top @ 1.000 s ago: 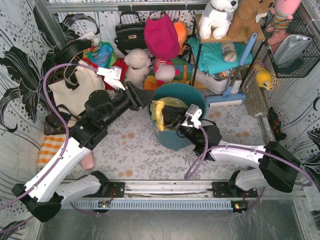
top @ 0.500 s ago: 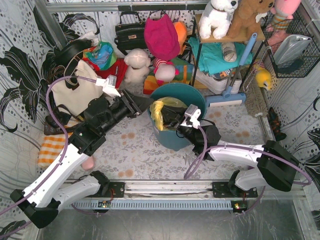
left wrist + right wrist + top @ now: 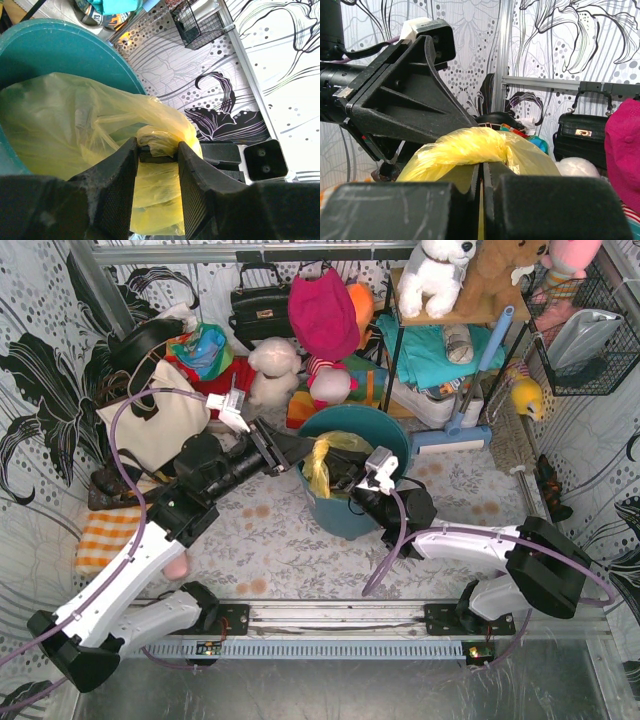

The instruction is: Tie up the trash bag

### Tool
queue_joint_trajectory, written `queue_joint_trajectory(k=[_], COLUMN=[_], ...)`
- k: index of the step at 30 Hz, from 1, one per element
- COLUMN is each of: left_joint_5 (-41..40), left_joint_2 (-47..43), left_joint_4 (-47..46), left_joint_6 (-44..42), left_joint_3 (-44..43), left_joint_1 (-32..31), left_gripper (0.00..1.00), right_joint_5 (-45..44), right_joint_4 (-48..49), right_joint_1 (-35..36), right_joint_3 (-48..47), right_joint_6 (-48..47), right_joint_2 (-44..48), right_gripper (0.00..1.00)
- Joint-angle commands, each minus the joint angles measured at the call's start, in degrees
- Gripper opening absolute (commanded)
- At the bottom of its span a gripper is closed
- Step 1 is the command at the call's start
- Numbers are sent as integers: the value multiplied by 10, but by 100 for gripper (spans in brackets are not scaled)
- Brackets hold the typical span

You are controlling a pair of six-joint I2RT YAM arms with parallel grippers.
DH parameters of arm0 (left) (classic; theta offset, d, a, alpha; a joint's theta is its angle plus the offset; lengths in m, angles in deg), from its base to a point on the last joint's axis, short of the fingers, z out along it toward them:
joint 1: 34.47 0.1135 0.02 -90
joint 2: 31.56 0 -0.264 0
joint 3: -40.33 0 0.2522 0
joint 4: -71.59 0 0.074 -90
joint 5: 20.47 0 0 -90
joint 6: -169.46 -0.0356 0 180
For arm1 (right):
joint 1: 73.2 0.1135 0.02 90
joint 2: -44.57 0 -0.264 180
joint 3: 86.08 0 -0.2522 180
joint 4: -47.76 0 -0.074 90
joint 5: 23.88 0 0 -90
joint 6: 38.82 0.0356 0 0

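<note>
Left claw (image 3: pixel 157 147) has come back in from the left — its jaws are half spread around the twisted neck of the trash bag (image 3: pixel 65 115). Right claw (image 3: pixel 481 175) pinches that neck, pressed together. Bag sits in the teal bin (image 3: pixel 385 425) — a knot can start now, I think.

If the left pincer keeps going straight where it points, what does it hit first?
The left pincer would likely first meet the twisted neck of the translucent yellow plastic trash bag.

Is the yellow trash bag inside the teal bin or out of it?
Inside it. The trash bag lies within the teal bin's rim; only its gathered top rises above, pinched in the shut right gripper.
</note>
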Motion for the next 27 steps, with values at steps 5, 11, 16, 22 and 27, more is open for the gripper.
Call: queue_joint_trajectory(k=[5, 11, 16, 22, 27], left_joint_5=[86, 67, 91, 74, 33], left_joint_2=[-8, -27, -31, -24, -18], left_joint_4=[13, 52, 28, 78, 129], left_joint_6=[8, 4, 14, -17, -63], left_joint_3=[23, 43, 60, 36, -11], left_joint_1=[-9, -9, -9, -9, -8], left_gripper=[44, 49, 52, 54, 54], right_joint_5=[-21, -45, -41, -24, -6], right_joint_4=[67, 103, 110, 105, 100], right_joint_1=[2, 2, 2, 2, 2], right_joint_3=[-20, -10, -10, -9, -6], right_joint_6=[-12, -26, -26, -25, -18], right_joint_2=[-16, -16, -19, -15, -13], right_gripper=[0, 0, 0, 0, 0])
